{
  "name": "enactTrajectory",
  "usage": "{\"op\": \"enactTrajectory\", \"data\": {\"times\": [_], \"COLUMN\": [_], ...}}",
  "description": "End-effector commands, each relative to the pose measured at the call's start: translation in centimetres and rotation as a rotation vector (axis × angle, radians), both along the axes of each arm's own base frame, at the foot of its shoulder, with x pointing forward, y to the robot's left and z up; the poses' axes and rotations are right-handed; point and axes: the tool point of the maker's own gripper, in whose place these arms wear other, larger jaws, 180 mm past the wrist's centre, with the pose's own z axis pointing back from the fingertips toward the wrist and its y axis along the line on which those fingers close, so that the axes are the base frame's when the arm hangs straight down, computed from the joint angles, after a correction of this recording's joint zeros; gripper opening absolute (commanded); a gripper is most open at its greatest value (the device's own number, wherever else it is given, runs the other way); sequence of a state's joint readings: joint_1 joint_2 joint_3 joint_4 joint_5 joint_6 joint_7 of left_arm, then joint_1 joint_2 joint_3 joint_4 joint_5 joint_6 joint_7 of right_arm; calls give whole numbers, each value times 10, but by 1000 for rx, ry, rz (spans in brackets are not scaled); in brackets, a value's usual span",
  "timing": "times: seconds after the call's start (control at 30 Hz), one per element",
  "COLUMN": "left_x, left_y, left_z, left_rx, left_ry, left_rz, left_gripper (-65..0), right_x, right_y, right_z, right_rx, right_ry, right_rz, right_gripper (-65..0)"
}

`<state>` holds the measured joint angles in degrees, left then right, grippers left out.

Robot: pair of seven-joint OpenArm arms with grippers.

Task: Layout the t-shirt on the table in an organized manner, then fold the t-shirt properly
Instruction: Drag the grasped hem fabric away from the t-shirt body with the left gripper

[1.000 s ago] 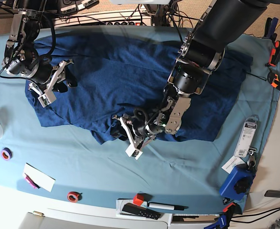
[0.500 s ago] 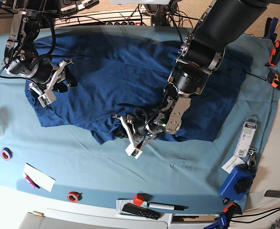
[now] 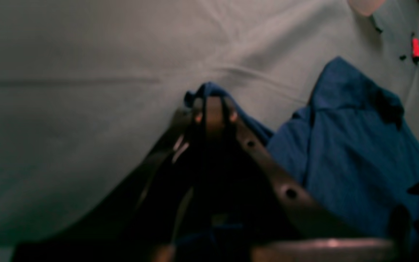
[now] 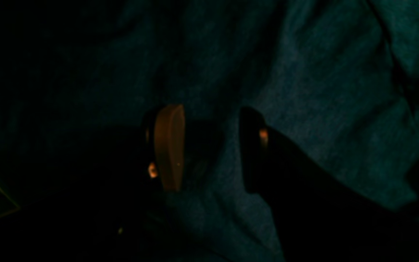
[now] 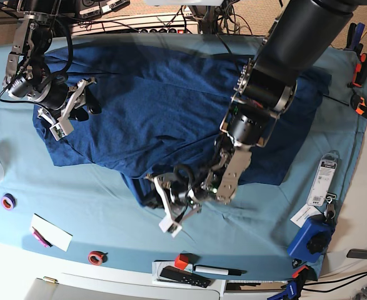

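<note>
Navy t-shirt [image 5: 164, 94] is lying bunched toward the table's [image 5: 108, 231] near edge; we are clamping its far hem with the left gripper [image 5: 169, 209], right gripper [image 5: 67, 112] standing apart, so we are drawing it gently toward the far edge.

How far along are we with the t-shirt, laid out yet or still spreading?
Still spreading. The t-shirt lies roughly spread on the table, but rumpled. The left tool is shut on its far edge; the right tool hangs open over the cloth. No fold made yet.
</note>
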<state>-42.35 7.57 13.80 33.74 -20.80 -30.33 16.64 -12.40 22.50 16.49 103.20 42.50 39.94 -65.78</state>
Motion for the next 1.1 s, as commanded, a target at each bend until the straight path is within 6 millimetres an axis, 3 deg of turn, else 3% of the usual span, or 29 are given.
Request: {"op": "enactTrajectory", "data": {"times": [0.0, 0.3, 0.53, 0.73, 1.07], "left_x": [13, 43, 67, 77, 81], "left_y": [-17, -23, -23, -22, -3], "left_z": [43, 127, 216, 291, 271], "left_rx": [-69, -106, -53, -2, 53], "left_ry": [-83, -185, -343, -469, -356], "left_rz": [-23, -68, -100, -114, -101], "left_gripper": [-650, -650, -650, -650, -650], "right_x": [7, 3, 3, 3, 3], "right_y": [-1, -3, -4, -4, -4], "right_z": [12, 7, 7, 7, 7], "right_rx": [6, -10, -17, -17, -15], "right_ry": [-46, -29, -28, -28, -30], "right_rz": [5, 3, 2, 2, 2], "right_gripper": [-402, -402, -402, -401, -402]}}
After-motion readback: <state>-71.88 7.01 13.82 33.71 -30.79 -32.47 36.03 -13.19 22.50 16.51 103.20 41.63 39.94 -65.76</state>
